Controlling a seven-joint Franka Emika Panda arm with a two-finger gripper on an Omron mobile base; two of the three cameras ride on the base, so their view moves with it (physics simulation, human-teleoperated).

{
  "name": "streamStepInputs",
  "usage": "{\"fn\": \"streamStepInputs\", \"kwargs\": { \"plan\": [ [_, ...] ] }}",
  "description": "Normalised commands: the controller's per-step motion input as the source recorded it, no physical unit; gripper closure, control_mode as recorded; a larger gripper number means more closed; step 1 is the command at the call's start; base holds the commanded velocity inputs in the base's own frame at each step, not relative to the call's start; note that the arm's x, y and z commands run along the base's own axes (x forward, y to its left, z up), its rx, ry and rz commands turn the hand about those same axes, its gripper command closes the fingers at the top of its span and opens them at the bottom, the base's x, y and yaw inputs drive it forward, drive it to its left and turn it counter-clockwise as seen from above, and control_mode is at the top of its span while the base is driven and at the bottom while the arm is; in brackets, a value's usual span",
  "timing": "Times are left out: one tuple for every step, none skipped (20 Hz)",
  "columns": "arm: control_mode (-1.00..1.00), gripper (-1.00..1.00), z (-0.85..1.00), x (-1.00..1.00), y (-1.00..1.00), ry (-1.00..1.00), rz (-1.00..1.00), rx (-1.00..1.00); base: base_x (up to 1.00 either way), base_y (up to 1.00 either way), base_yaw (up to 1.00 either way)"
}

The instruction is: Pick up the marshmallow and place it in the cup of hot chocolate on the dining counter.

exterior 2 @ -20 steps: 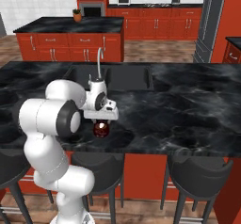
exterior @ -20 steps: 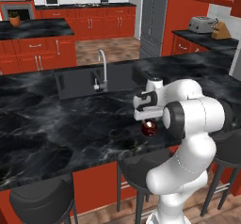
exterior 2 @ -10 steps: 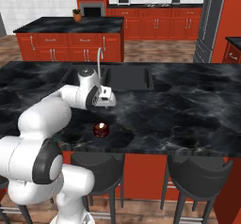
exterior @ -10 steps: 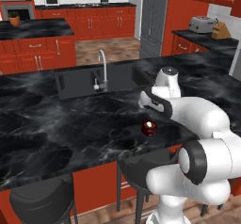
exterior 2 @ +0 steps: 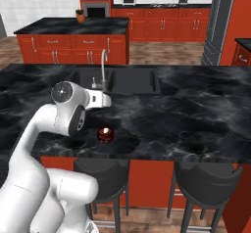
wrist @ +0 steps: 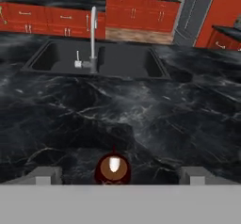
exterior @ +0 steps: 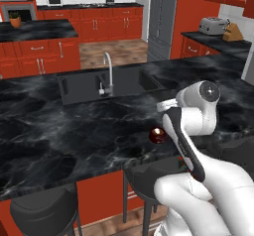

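The dining counter (exterior: 59, 131) runs long and black with white veins, its sink (exterior: 99, 84) and chrome faucet (exterior: 107, 71) set toward the far edge and dark stools (exterior 2: 206, 183) tucked under the near edge. The white arm (exterior: 198, 146) bends over that near edge, its hand drawn up and back from the surface.

The cup of hot chocolate (exterior 2: 105, 134) stands close to the near edge, in front of the sink and a little to one side of the faucet. In the hand view the cup (wrist: 113, 169) sits between the two finger tips (wrist: 43, 175), which stand wide apart and hold nothing; the gripper (wrist: 117, 177) is empty.

Inside the cup a small white lump, the marshmallow (wrist: 114, 164), lies on the brown liquid. It shows as a pale speck in the right base view too.

By this showing the placing looks done: the marshmallow is in the cup, the fingers are released, and nothing seems left beyond clearing the arm away.
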Motion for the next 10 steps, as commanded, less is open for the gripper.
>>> {"fn": "streamStepInputs", "kwargs": {
  "plan": [
    [-1.00, -1.00, 1.00, -1.00, 0.06, -0.32, 0.00, 0.00, 0.00, 0.00, 0.00],
    [-1.00, -1.00, 1.00, -0.92, 0.03, -0.27, 0.00, 0.00, 0.00, 0.00, 0.00],
    [-1.00, -1.00, 1.00, -0.94, 0.01, -0.26, 0.00, 0.00, 0.00, 0.00, 0.00],
    [-1.00, -1.00, 1.00, -0.96, 0.06, -0.21, 0.00, 0.00, 0.00, 0.00, 0.00],
    [-1.00, -1.00, 1.00, -0.94, 0.05, -0.15, 0.00, 0.00, 0.00, 0.00, 0.00],
    [-1.00, -1.00, 1.00, -0.99, 0.06, -0.11, 0.02, 0.00, 0.00, 0.00, 0.00],
    [-1.00, -1.00, 1.00, -1.00, 0.08, -0.04, 0.04, 0.00, 0.00, 0.00, 0.00],
    [-1.00, -1.00, 1.00, -1.00, 0.09, 0.00, 0.05, 0.00, 0.00, 0.00, 0.00],
    [-1.00, -1.00, 0.99, -1.00, 0.07, 0.00, 0.06, 0.00, 0.00, 0.00, 0.00],
    [-1.00, -1.00, 0.89, -1.00, 0.05, 0.00, 0.07, 0.00, 0.00, 0.00, 0.00]
  ]
}}
